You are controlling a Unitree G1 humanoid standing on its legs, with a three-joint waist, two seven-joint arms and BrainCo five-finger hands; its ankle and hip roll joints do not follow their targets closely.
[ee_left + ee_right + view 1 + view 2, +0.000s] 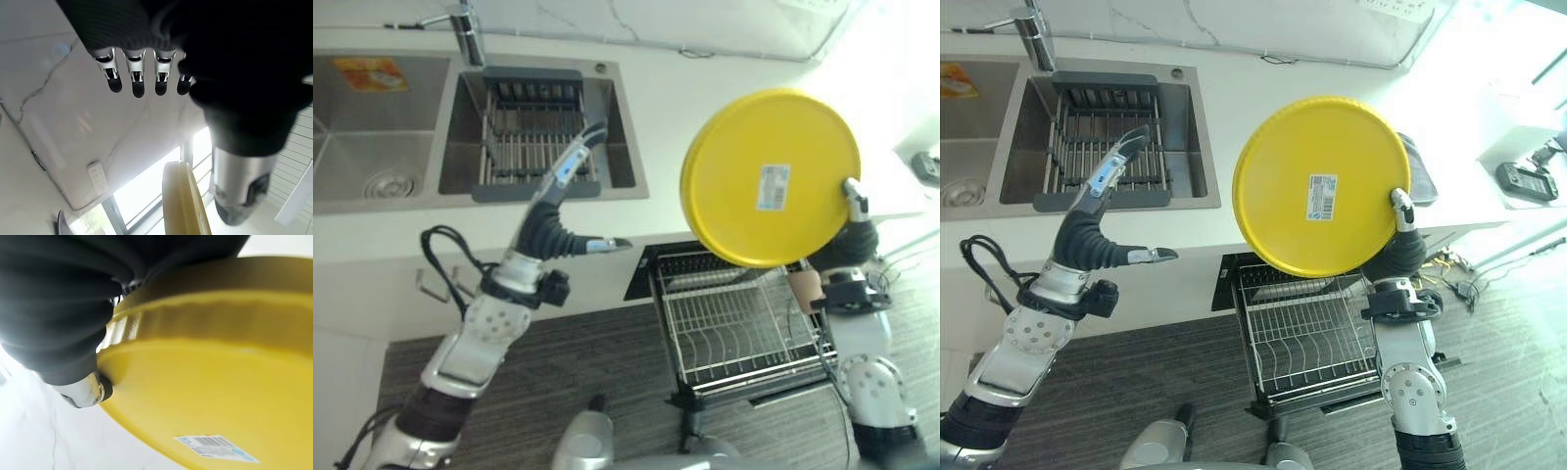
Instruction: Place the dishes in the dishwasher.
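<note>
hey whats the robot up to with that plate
The right hand grips a yellow plate by its rim, holding it up on edge with its stickered underside towards the camera, above the pulled-out dishwasher rack, which has a tan item at its right side. The left hand hangs open over the counter edge near the sink, holding nothing.

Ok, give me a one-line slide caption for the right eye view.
Right hand holds a yellow plate above the pulled-out dishwasher rack; left hand open.
</note>
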